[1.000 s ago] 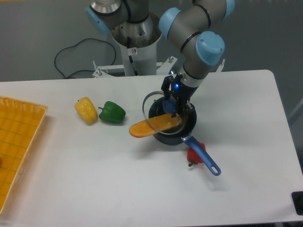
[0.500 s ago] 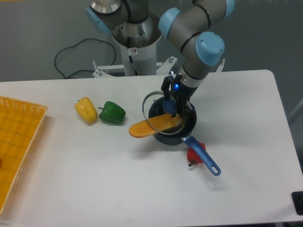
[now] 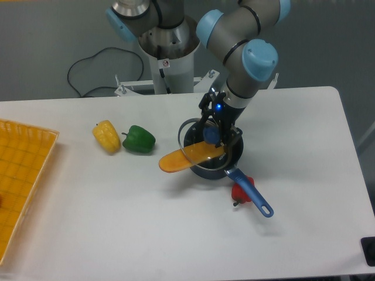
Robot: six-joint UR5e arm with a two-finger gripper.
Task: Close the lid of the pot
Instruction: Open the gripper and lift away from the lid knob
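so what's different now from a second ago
The gripper opened at the lid's blue knob, and the lid shifted slightly down and toward the camera over the pot. The orange piece nudged slightly left. Peppers and basket stayed put.

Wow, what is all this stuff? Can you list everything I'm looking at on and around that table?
Small round black saucepan with a long blue handle: one, black and blue, centre of the table.
Round clear glass lid with a metal rim and blue knob: one, tilted over the saucepan.
Flat orange spatula-like piece: one, orange, lying across the saucepan's rim and sticking out left.
Yellow bell pepper: one, left of the saucepan.
Green bell pepper: one, beside the yellow one.
Small red pepper: one, under the blue handle.
Yellow-orange mesh tray: one, far left edge.
White table: one.
Black cable: one, behind the table.
Grey and blue robot arm: one; its claw is open at the lid's knob.
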